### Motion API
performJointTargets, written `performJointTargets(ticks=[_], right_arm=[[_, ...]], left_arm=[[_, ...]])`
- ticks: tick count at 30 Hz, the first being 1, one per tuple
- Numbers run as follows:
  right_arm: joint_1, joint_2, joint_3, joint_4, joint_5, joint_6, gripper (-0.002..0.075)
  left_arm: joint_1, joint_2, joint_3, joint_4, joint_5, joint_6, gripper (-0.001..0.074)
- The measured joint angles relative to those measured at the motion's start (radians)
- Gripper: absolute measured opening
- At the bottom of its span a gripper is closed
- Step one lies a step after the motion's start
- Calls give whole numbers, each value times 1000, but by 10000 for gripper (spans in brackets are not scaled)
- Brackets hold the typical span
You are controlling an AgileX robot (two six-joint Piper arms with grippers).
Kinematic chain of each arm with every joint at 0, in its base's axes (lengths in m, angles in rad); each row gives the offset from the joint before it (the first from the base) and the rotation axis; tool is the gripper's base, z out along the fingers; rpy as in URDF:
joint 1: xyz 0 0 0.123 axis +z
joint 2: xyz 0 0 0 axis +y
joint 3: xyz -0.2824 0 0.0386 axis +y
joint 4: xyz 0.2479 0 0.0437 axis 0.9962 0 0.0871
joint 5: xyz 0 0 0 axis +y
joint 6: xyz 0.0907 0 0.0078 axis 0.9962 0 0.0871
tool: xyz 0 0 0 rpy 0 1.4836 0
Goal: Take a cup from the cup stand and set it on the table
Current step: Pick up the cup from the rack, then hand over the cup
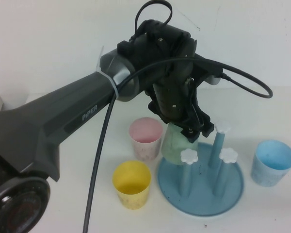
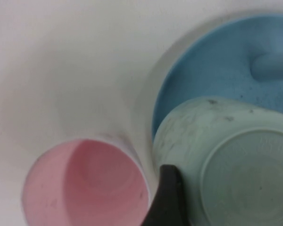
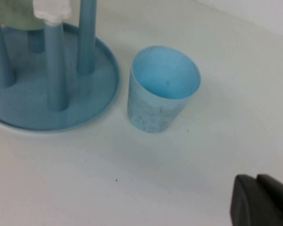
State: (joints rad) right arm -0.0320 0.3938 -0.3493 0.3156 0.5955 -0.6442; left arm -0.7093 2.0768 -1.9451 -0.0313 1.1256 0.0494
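The left pincer [image 1: 191,127] hangs over the far-left part of the cup stand [image 1: 202,200], clenched on the mint-green cup [image 1: 175,143]. The cup is upside down and tilted, base upward, held above the stand's tray on the side toward the pink cup [image 1: 146,138]; whether it rides on a peg cannot be told. In the left wrist view one dark finger [image 2: 166,197] lies against the cup's wall [image 2: 188,141], with the blue tray [image 2: 212,70] behind it.

Three pegs with white flower caps [image 1: 189,156] stand bare on the stand. The pink cup sits upright on the table [image 1: 48,213] just left of the stand and shows nothing inside – its inner floor is plain in the left wrist view [image 2: 92,179]. The yellow cup [image 1: 131,184] stands upright near the stand's front-left edge, its inside empty as far as can be seen. The light blue cup [image 1: 272,162] stands upright just right of the stand, also empty [image 3: 162,87].

The right pincer [image 3: 262,202] shows only as a dark tip low over the table, right of the stand beyond the blue cup – shut on nothing.
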Motion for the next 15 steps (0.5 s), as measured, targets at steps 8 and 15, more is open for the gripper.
performJointTargets(ticks=[8,15], right_arm=[[0,0,0,2,-11,-7,-3],[0,0,-2,116,-50,-72,-3]], left_arm=[[0,-63,-63,-4,51,0,523],[0,-99,-245,-87,119,0,523]])
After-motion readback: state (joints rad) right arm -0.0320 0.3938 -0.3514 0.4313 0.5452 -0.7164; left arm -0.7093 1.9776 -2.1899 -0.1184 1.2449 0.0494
